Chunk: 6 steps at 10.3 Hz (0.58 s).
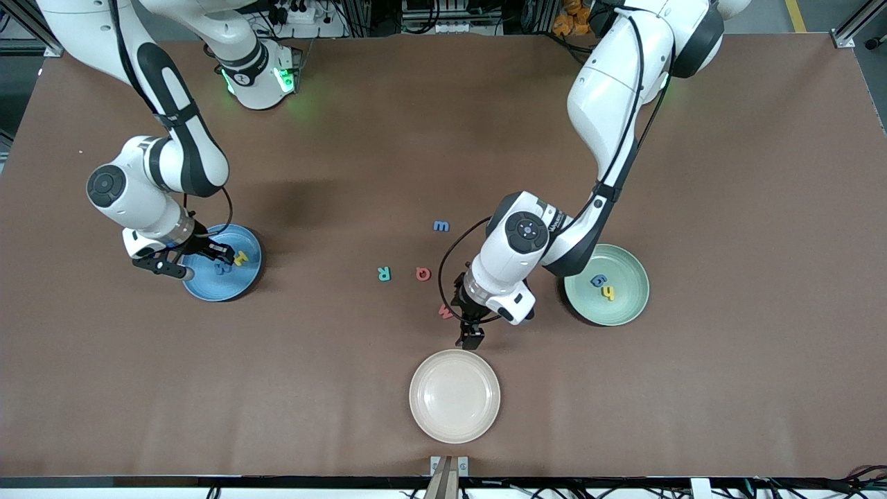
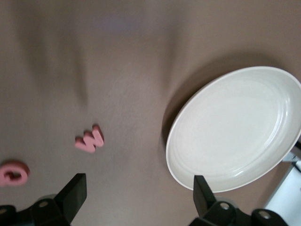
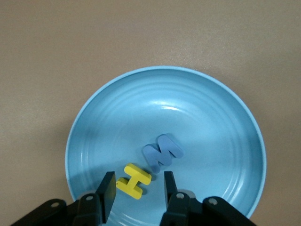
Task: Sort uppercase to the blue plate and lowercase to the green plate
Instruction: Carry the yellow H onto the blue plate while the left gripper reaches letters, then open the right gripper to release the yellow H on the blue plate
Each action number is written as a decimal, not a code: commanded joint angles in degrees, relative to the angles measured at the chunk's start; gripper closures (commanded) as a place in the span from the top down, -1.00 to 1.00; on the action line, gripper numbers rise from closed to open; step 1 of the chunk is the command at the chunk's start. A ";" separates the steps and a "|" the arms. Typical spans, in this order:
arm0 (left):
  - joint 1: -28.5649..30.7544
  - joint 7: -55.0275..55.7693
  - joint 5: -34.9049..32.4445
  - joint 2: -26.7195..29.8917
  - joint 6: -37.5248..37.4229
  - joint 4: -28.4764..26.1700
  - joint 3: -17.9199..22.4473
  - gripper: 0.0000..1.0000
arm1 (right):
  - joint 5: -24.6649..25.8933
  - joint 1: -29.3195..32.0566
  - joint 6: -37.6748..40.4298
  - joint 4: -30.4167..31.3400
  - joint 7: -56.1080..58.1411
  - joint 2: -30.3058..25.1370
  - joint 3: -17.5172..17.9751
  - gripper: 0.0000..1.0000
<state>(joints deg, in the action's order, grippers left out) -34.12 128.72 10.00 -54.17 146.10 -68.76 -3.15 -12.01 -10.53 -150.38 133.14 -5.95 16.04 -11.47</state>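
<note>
Right end effector [image 3: 135, 188] parted over blue plate [image 3: 225, 117], yellow H [image 3: 134, 181] lying between its fingers beside blue M [image 3: 162, 152]; left end effector [image 2: 138, 195] wide open, empty, near red w [image 2: 89, 139]; risk: dragging H back out on lifting.

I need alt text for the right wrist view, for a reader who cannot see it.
The right gripper hangs open over a blue plate, its fingers on either side of a yellow H lying in the plate. A blue M lies beside the H, in the plate.
</note>
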 commanded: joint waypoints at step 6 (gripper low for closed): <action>1.26 5.66 21.64 -0.94 2.52 -1.46 -0.98 1.00 | -7.85 -0.98 17.65 -9.38 -3.37 -2.33 -1.63 0.24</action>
<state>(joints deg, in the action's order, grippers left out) -32.21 133.35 29.85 -55.75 148.22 -69.14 -3.11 -18.78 -11.42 -135.04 124.57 -8.84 14.70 -12.32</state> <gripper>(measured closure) 0.000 0.392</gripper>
